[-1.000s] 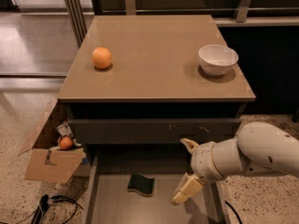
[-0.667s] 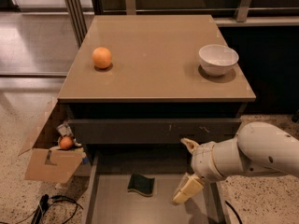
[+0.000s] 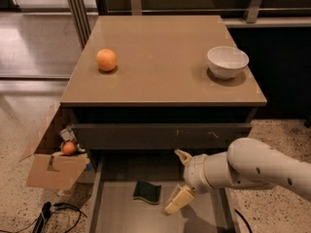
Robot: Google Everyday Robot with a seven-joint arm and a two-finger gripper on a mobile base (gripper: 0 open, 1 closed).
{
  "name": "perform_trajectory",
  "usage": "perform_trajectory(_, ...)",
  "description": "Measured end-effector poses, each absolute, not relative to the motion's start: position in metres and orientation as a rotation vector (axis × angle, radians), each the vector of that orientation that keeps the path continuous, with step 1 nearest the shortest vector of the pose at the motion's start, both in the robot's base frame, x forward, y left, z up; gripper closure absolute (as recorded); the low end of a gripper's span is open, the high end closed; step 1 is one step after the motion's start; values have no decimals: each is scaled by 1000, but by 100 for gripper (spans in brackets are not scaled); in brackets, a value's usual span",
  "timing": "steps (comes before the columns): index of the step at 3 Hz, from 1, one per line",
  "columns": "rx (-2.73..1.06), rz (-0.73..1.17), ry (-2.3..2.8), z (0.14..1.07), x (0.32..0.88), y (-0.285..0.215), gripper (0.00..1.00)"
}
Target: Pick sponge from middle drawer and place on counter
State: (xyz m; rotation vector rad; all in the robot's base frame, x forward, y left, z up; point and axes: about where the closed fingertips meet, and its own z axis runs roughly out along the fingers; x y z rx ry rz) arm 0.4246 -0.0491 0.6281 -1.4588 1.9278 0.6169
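The sponge (image 3: 147, 191), dark green on top with a pale edge, lies on the grey floor of the open middle drawer (image 3: 116, 210) at the bottom of the camera view. My gripper (image 3: 179, 179) hangs over the drawer just right of the sponge, open and empty, one finger (image 3: 182, 156) up near the drawer front above and the other finger (image 3: 177, 201) low by the sponge's right side. The tan counter (image 3: 163, 76) fills the upper middle of the view.
An orange (image 3: 106, 60) sits on the counter at left and a white bowl (image 3: 227, 61) at right. The scratched dark drawer front (image 3: 160, 135) is just above the gripper. A cardboard box (image 3: 56, 165) holding a small orange fruit stands on the floor at left, with cables (image 3: 53, 213) by it.
The gripper and arm have shifted slightly left toward the sponge. The sponge has not moved.
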Motion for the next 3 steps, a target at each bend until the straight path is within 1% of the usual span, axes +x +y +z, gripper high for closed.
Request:
perform_trajectory(1, -1363, 624, 1936, 577, 448, -28, 0)
perform_trajectory(3, -1309, 620, 1969, 509, 474, -5, 0)
